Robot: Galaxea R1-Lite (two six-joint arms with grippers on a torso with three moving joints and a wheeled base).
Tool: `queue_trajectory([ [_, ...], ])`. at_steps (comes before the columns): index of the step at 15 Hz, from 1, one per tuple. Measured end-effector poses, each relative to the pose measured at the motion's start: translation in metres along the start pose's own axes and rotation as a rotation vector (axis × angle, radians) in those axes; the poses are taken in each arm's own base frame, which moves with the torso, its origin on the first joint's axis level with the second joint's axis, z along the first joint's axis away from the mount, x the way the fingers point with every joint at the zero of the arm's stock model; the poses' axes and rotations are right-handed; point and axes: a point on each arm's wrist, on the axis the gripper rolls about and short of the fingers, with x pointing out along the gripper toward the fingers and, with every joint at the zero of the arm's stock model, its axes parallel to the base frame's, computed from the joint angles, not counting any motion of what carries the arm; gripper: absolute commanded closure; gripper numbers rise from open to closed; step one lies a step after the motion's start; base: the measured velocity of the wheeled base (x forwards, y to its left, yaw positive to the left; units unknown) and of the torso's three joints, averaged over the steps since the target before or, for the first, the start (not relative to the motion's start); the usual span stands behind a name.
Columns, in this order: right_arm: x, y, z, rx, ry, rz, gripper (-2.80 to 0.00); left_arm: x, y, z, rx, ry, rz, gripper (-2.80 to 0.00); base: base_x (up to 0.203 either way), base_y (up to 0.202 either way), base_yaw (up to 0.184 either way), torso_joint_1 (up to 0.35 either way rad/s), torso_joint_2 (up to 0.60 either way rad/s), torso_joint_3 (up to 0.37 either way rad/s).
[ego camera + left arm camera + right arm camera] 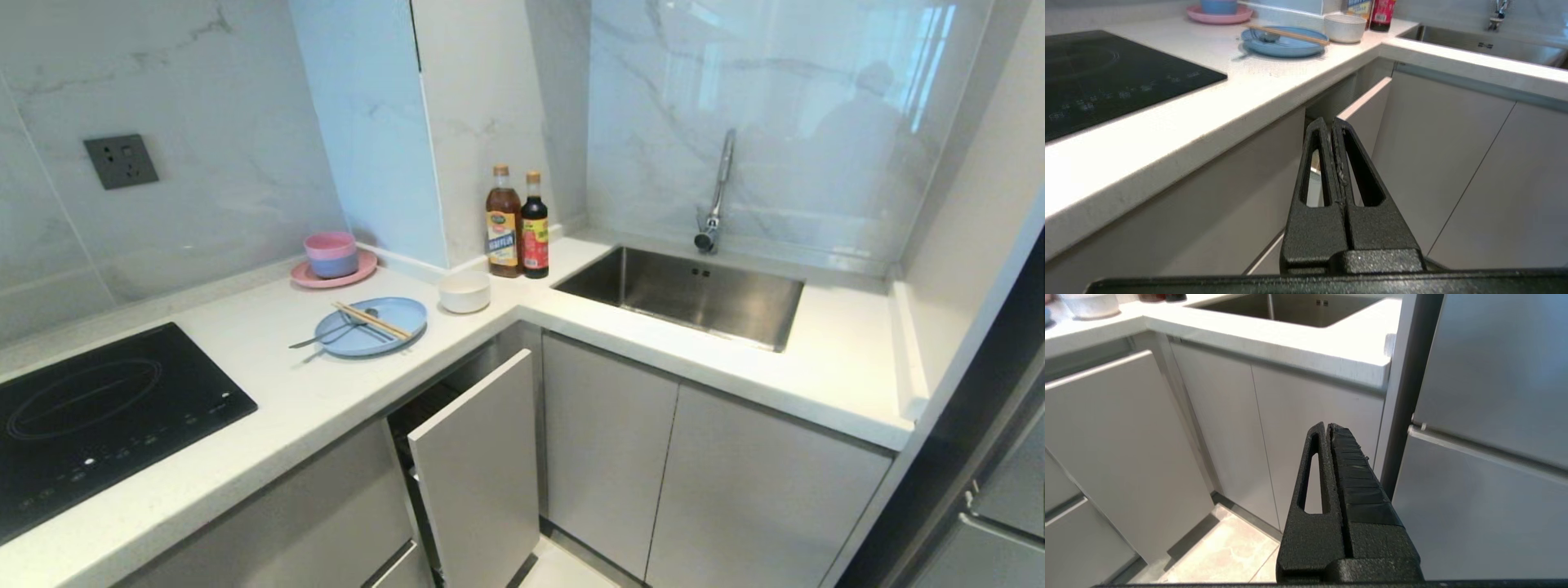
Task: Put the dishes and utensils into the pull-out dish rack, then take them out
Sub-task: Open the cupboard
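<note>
A light-blue plate (384,321) (1286,45) lies on the white counter, with wooden chopsticks (371,320) (1290,34) and a slim silver spoon (326,335) across it. Just right of it stands a cream-white bowl (464,291) (1344,27). Below the counter the pull-out dish rack's pale front panel (478,457) (1367,110) stands partly pulled out; its wire basket is hidden. My left gripper (1331,120) is shut and empty, low in front of the cabinets, short of that panel. My right gripper (1327,426) is shut and empty before the cabinet doors under the sink. Neither arm shows in the head view.
A pink plate with a pink-and-blue cup (331,255) sits at the back wall. Two sauce bottles (517,223) stand in the corner. A black induction hob (98,416) fills the left counter; a steel sink (682,291) with tap lies to the right. A steel fridge (1486,457) stands at the far right.
</note>
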Motion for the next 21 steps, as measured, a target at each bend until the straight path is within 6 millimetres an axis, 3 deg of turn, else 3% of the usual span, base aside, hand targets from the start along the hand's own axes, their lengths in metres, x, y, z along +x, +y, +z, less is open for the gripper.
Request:
queue_trajectory([
  [15, 0.0000, 0.0000, 0.0000, 0.000, 0.000, -0.001, 0.00, 0.0000, 0.0000, 0.0000, 0.000, 0.000, 0.000, 0.00, 0.000, 0.000, 0.000, -0.254, 0.51, 0.252],
  [21, 0.0000, 0.0000, 0.0001, 0.000, -0.001, -0.001, 0.00, 0.0000, 0.0000, 0.0000, 0.000, 0.000, 0.000, 0.00, 0.000, 0.000, 0.000, -0.051, 0.11, 0.052],
])
